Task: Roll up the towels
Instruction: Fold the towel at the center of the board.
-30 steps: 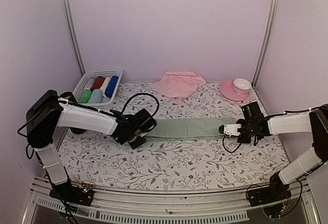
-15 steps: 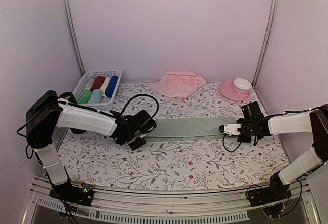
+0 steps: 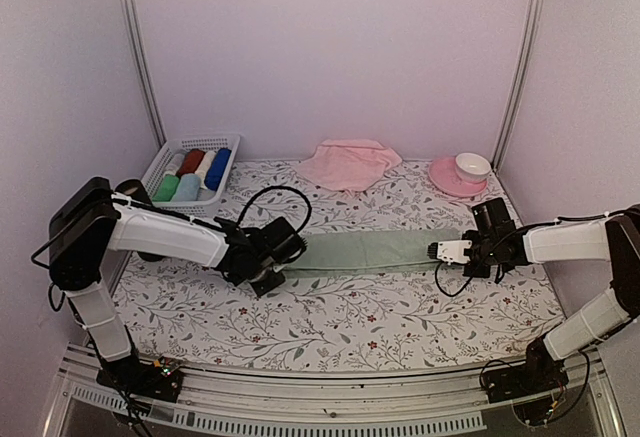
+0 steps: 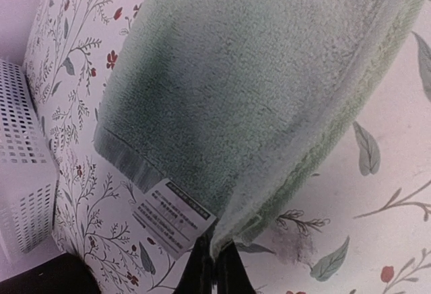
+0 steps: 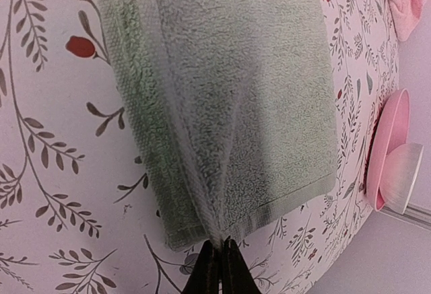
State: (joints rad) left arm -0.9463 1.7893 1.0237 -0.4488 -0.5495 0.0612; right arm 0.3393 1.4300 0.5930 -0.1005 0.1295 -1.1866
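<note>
1. The mint green towel [image 3: 370,250] lies flat as a long folded strip across the middle of the tabletop [image 3: 330,322], running left to right.
2. The left tool [image 4: 214,268] is clenched on the near edge of the strip's left end, beside a white label [image 4: 172,217].
3. The right tool [image 5: 219,259] is clenched on the right end, pinching up a ridge of cloth.
4. The pink towel [image 3: 350,163] lies crumpled at the far edge, well apart from both tools.
5. A white basket [image 3: 172,147] stands far left.

The left arm [image 3: 160,232] and right arm [image 3: 570,240] have smooth white link shells, with bulky black joints and black bases. A thin black cable [image 3: 275,189] loops beside each wrist. Jaws are slim and black.
</note>
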